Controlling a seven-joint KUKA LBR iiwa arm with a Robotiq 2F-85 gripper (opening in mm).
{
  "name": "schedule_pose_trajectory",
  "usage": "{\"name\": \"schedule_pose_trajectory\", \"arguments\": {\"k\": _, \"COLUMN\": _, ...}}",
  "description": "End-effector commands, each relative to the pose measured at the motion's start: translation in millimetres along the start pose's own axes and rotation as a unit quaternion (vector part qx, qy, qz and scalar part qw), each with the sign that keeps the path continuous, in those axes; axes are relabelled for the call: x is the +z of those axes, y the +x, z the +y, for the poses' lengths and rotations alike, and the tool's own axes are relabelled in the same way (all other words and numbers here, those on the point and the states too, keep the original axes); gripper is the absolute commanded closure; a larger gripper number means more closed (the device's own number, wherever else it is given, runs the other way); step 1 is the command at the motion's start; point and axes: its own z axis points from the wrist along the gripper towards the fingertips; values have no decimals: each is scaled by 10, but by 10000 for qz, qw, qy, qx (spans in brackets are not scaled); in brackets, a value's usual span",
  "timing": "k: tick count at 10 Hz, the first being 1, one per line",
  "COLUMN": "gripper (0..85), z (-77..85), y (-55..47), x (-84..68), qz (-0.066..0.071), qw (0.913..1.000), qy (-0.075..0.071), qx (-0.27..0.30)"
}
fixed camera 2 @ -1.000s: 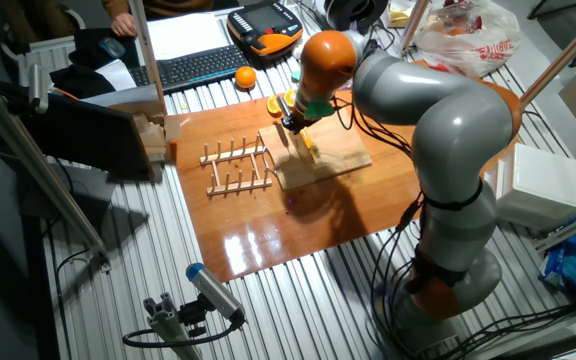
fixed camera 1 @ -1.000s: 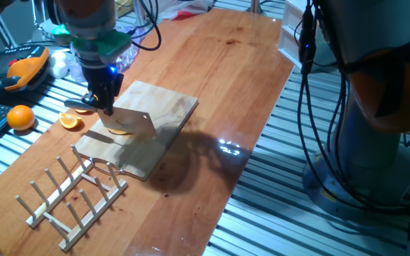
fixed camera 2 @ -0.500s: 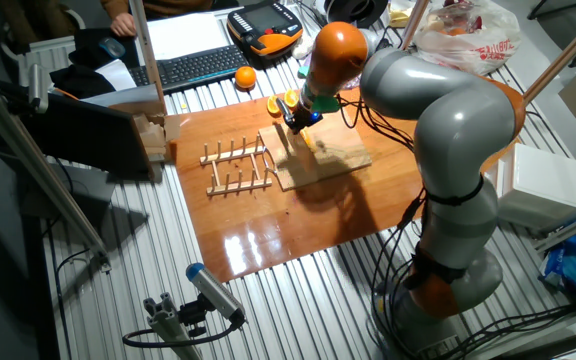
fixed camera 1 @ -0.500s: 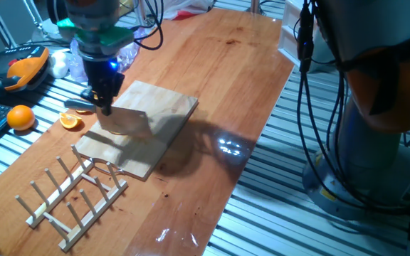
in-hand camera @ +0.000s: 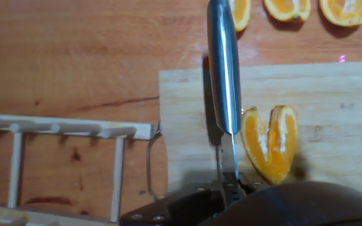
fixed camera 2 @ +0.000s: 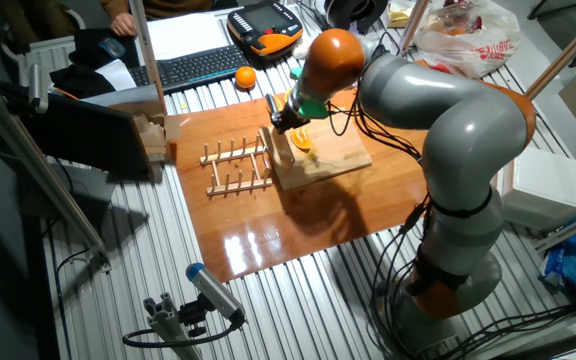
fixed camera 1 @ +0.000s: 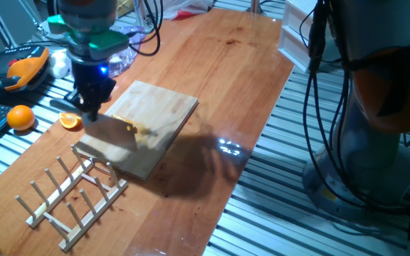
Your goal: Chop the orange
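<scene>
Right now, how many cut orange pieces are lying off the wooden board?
3 show in the hand view, in a row on the table past the board's far edge: the left piece partly behind the knife, the middle piece, the right piece. More may lie beyond the frame.

Two fixed views flank the board [fixed camera 1: 144, 121]; hand view looks down, close.

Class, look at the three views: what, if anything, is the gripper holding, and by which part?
The gripper holds a knife by the top of its blade, near the handle; the blade extends away over the wooden board, beside the orange.
</scene>
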Motion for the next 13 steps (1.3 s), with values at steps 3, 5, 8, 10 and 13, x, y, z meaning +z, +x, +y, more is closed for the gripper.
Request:
{"name": "schedule_pose_trajectory", "arguments": {"k": 3, "gripper": 850, "z": 51, "y": 11, "x": 19, "qz": -2, "qw": 10000, "qy": -61, "qx": 22}}
{"name": "schedule_pose_trajectory", "arguments": {"k": 5, "gripper": 850, "z": 64, "y": 23, "x": 29, "qz": -35, "qw": 9999, "qy": -104, "qx": 67}}
{"name": "schedule_pose_trajectory", "arguments": {"k": 8, "gripper": 850, "z": 41, "y": 18, "x": 25, "qz": -38, "qw": 9999, "qy": -20, "qx": 91}}
{"name": "schedule_pose_trajectory", "arguments": {"k": 10, "gripper": 850, "z": 25, "y": 18, "x": 32, "qz": 25, "qw": 10000, "qy": -35, "qx": 34}}
{"name": "schedule_pose_trajectory", "arguments": {"k": 13, "gripper": 850, "z": 25, "y": 18, "x": 32, "qz": 213, "qw": 9987, "qy": 256, "qx": -373}}
